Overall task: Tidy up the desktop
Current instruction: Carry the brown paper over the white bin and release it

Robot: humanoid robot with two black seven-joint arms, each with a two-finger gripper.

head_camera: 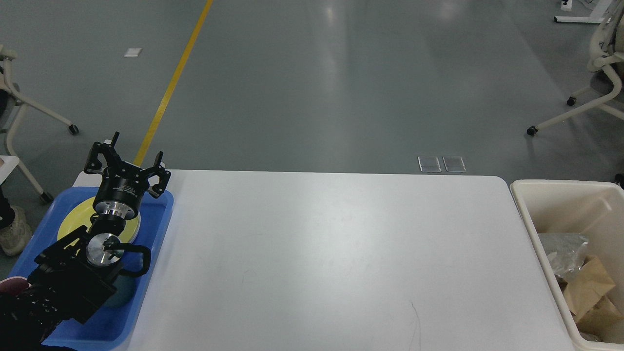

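Observation:
The desktop [331, 253] is a large white tabletop with rounded corners, and its surface is bare. My left gripper [127, 158] is open and empty, held above the far end of a blue tray [163, 217] at the desktop's left side. A yellow plate [73, 222] lies in the tray under my left arm. A dark teal object [122, 292] sits in the tray, mostly hidden by the arm. My right gripper is out of view.
A cream-white bin [524, 207] stands off the desktop's right edge, holding brown paper [592, 287] and crumpled clear plastic [560, 248]. Office chairs stand on the floor at far right [597, 87] and far left [19, 105].

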